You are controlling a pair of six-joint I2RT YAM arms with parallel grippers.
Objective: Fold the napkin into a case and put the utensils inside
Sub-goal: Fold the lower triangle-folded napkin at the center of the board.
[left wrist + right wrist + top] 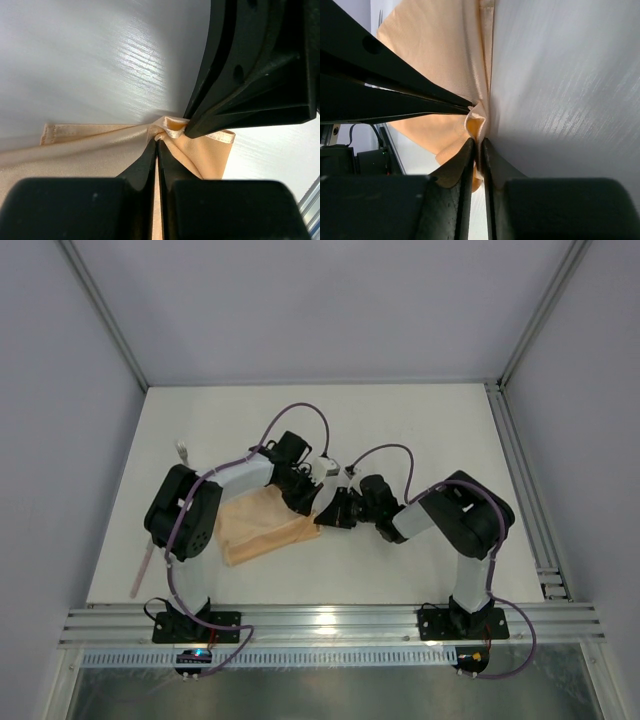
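We are looking at a soft peach-orange cloth napkin (262,525) lying crumpled on the white tabletop (400,430), slightly left of centre. Both arms are meeting at its corner at about 3 o'clock. The left end effector (157,146) is closing fully on a raised fold of the hem, with only a sliver of cloth showing between its black fingers. The right end effector (479,145) is pinching the same puckered corner from the opposite side, its fingers standing nearly together with cloth caught between them. The two sets of fingertips are almost touching, and the rest of the napkin is trailing away towards 8 o'clock from that pinch, partly doubled over itself.

At 9 o'clock on the tabletop, well apart from the napkin, a slim pale pink stick-like utensil (142,568) is lying. The left arm's dark elbow is covering its middle, and a small whitish head (183,450) is showing beyond the elbow at 10 o'clock.

Purple cables (300,412) are looping over both arms. A ribbed aluminium rail (330,625) is running along the near edge at 6 o'clock.
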